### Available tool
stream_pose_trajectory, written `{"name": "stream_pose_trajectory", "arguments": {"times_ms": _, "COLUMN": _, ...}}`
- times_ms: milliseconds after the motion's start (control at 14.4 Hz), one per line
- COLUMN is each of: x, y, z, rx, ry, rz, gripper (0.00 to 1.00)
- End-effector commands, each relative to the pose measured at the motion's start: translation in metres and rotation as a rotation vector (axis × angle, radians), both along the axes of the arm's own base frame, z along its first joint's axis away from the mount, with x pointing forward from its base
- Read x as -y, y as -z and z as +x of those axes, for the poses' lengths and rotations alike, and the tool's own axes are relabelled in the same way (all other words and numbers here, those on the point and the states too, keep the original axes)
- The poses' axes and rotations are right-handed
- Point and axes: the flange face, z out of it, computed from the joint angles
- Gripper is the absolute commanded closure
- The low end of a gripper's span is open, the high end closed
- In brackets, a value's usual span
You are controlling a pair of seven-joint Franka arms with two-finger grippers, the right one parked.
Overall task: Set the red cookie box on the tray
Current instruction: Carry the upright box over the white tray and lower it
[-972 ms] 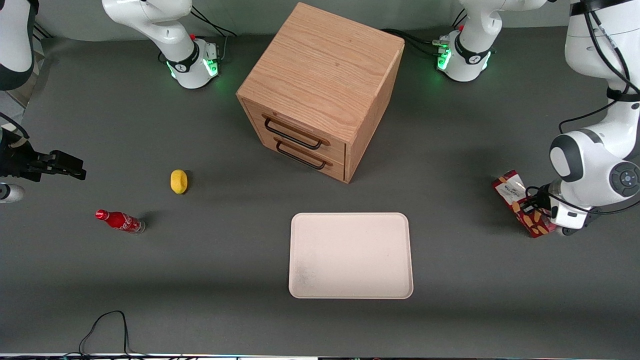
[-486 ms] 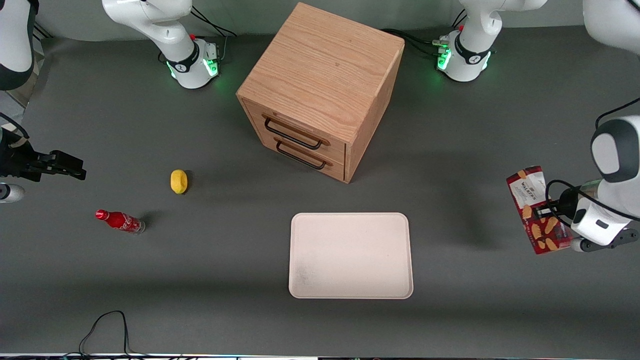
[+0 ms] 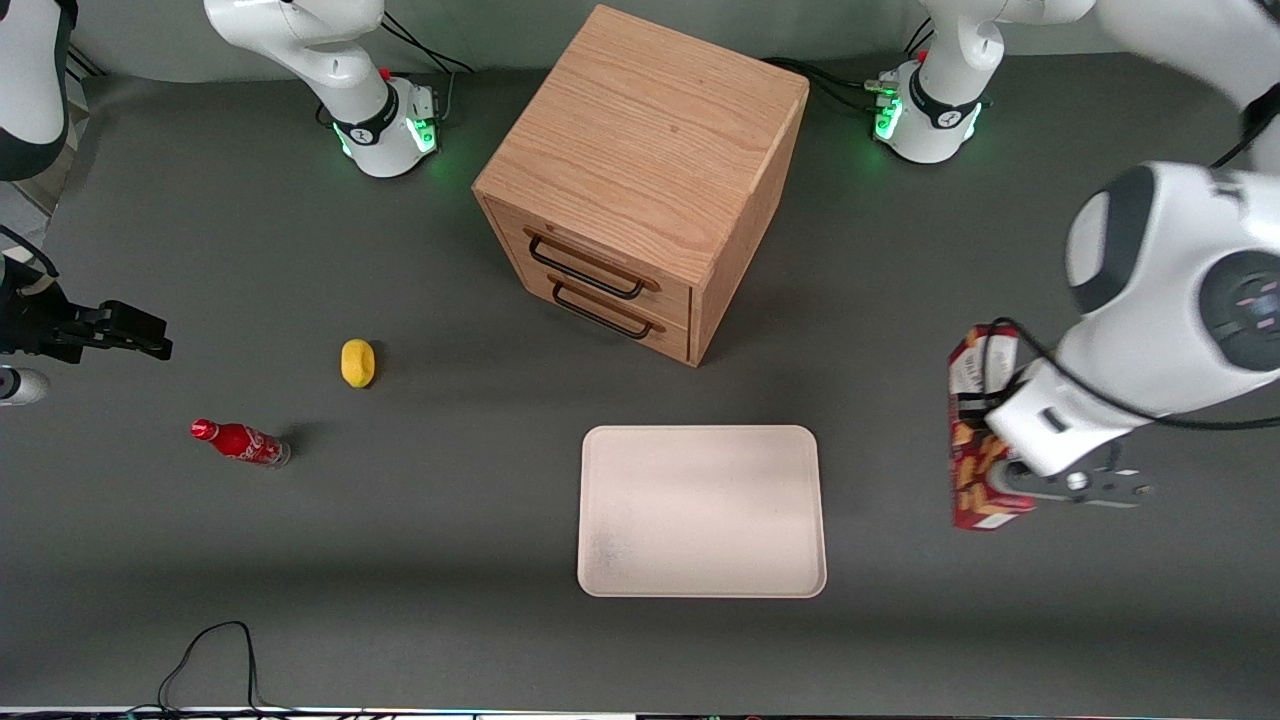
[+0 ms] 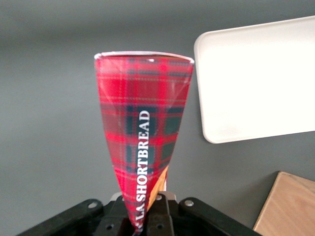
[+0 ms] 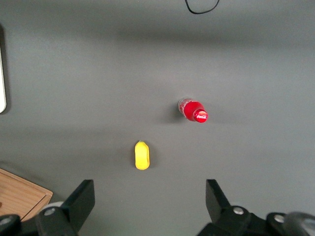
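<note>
Box lifted, not yet over the tray

From my seat: cola bottle (image 3: pixel 240 442) and lemon (image 3: pixel 358 362) sit toward the parked arm's end, the drawer cabinet (image 3: pixel 640 180) at the tray's (image 3: pixel 700 510) six o'clock; nothing blocks. At its nine o'clock, my gripper (image 4: pixel 147 216) pinches the red cookie box (image 3: pixel 975 440) aloft; carry and set-down remain.

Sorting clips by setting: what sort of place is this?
Likely a robotics lab bench: arms bolted to a grey table, the claw shut on a red cookie box lifted beside a tray, and a small wooden drawer cabinet.
</note>
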Motion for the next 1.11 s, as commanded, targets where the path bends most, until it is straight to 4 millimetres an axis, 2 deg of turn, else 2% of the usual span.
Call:
{"name": "stream_pose_trajectory", "arguments": {"times_ms": 0, "x": 0.047, "y": 0.045, "z": 0.024, "rx": 0.013, "ry": -0.044, "rz": -0.034, "gripper": 1.00}}
{"name": "stream_pose_trajectory", "arguments": {"times_ms": 139, "x": 0.082, "y": 0.085, "z": 0.026, "rx": 0.006, "ry": -0.093, "rz": -0.053, "gripper": 1.00}}
{"name": "stream_pose_trajectory", "arguments": {"times_ms": 208, "x": 0.091, "y": 0.103, "z": 0.027, "rx": 0.008, "ry": -0.121, "rz": -0.056, "gripper": 1.00}}
{"name": "stream_pose_trajectory", "arguments": {"times_ms": 417, "x": 0.100, "y": 0.148, "z": 0.034, "rx": 0.033, "ry": -0.152, "rz": -0.072, "gripper": 1.00}}
{"name": "stream_pose_trajectory", "arguments": {"times_ms": 625, "x": 0.111, "y": 0.195, "z": 0.030, "rx": 0.049, "ry": -0.185, "rz": -0.083, "gripper": 1.00}}
{"name": "stream_pose_trajectory", "arguments": {"times_ms": 833, "x": 0.119, "y": 0.223, "z": 0.026, "rx": 0.041, "ry": -0.209, "rz": -0.069, "gripper": 1.00}}
{"name": "stream_pose_trajectory", "arguments": {"times_ms": 903, "x": 0.119, "y": 0.230, "z": 0.025, "rx": 0.037, "ry": -0.211, "rz": -0.067, "gripper": 0.89}}
{"name": "stream_pose_trajectory", "arguments": {"times_ms": 972, "x": 0.118, "y": 0.236, "z": 0.023, "rx": 0.038, "ry": -0.212, "rz": -0.065, "gripper": 0.69}}
{"name": "stream_pose_trajectory", "arguments": {"times_ms": 1042, "x": 0.118, "y": 0.237, "z": 0.022, "rx": 0.046, "ry": -0.201, "rz": -0.053, "gripper": 0.14}}
